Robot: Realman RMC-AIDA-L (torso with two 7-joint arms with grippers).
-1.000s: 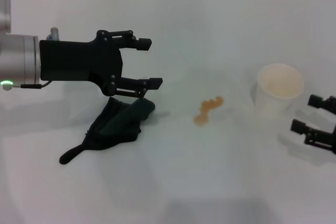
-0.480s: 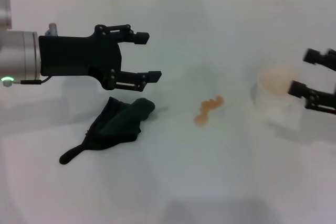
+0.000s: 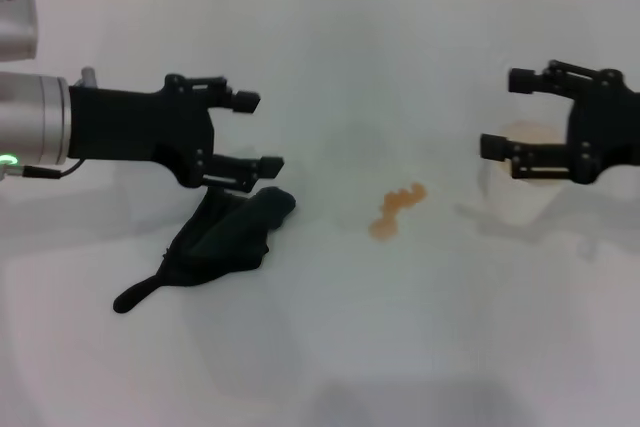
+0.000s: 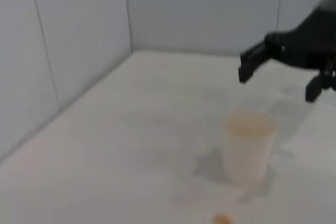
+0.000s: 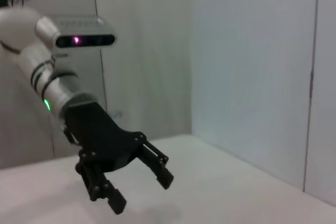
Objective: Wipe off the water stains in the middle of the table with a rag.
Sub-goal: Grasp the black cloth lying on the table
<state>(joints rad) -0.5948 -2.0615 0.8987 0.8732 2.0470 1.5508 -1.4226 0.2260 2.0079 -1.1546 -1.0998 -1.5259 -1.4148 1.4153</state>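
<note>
The black rag (image 3: pixel 225 237) lies crumpled on the white table (image 3: pixel 340 347) at the left, its thin tail pointing toward the front left. My left gripper (image 3: pixel 258 133) is open and empty, raised well above the table by the rag's far edge. The orange-brown water stain (image 3: pixel 397 210) sits mid-table, to the right of the rag, and a bit of it shows in the left wrist view (image 4: pixel 221 219). My right gripper (image 3: pixel 506 112) is open and empty, raised over the white paper cup. The right wrist view shows the left gripper (image 5: pixel 142 192) open.
A white paper cup (image 3: pixel 517 202) stands right of the stain, partly behind the right gripper; it also shows in the left wrist view (image 4: pixel 248 145) with the right gripper (image 4: pixel 278 80) above it. Grey walls (image 4: pixel 73 51) border the table's far side.
My right gripper has risen from the front right and moved left, over the cup. My left gripper has drawn back slightly to the left. The rag and stain have not moved.
</note>
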